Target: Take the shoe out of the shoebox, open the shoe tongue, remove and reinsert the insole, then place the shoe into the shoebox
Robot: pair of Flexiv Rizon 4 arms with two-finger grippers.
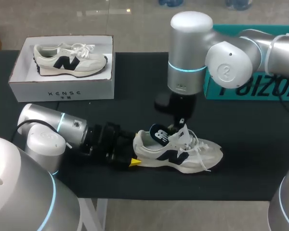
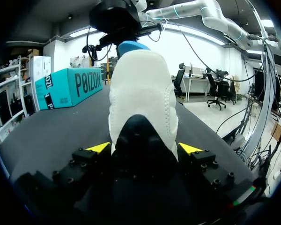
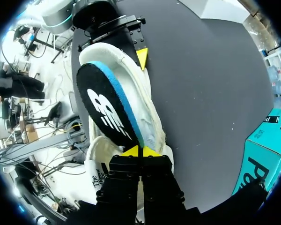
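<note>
Right end effector (image 3: 140,151): tips pinched narrow on the side edge of the insole (image 3: 110,110). The insole is dark with a blue rim, and it stands tilted, partly out of the shoe's mouth. In the head view this end effector (image 1: 179,126) hangs straight above the shoe's opening.

Left end effector (image 2: 145,147): fingers set fairly wide, one yellow tip on each side of the heel, clamped on the shoe (image 2: 143,93). In the head view, one yellow tip shows at the heel and the other is hidden.

The shoe (image 1: 183,154) is cream with a dark logo. It lies upright on its sole on the black bench (image 1: 260,159), just short of centre toward 6 o'clock, toe pointing to 3 o'clock, laces loose.

The white shoebox (image 1: 62,89) sits at 10 o'clock on the bench, open, well apart from the shoe. A second shoe (image 1: 70,58) lies inside it, toe to 3 o'clock.

A teal box (image 1: 250,89) is at 2 o'clock, behind my right arm.
</note>
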